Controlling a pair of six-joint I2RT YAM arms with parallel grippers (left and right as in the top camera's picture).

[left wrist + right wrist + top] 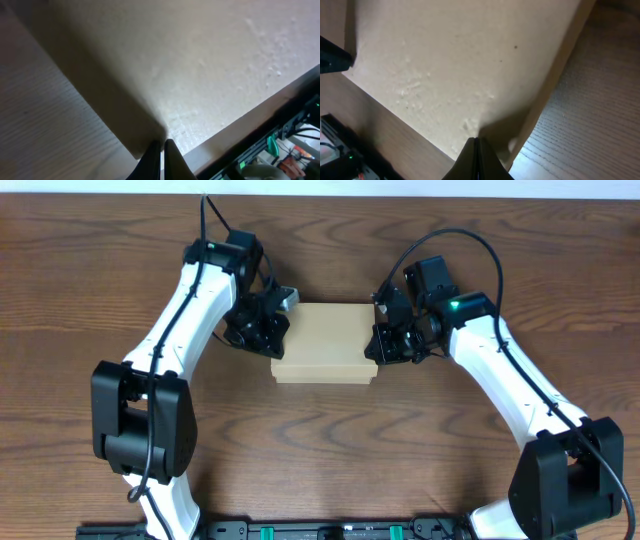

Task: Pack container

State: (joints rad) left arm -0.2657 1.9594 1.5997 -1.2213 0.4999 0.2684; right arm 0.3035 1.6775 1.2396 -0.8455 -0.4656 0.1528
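Container (323, 340) sits between both bent arms, left fingers (152, 167) and right fingers (470, 162) closed at its edges.

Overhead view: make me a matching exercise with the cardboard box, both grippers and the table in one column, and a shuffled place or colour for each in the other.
1. container
2. left gripper
3. right gripper
4. table

A. dark brown wood grain
B. at the container's right side
C. tan, lid shut, between the arms
D. at the container's left side

Pairs: 1-C, 2-D, 3-B, 4-A
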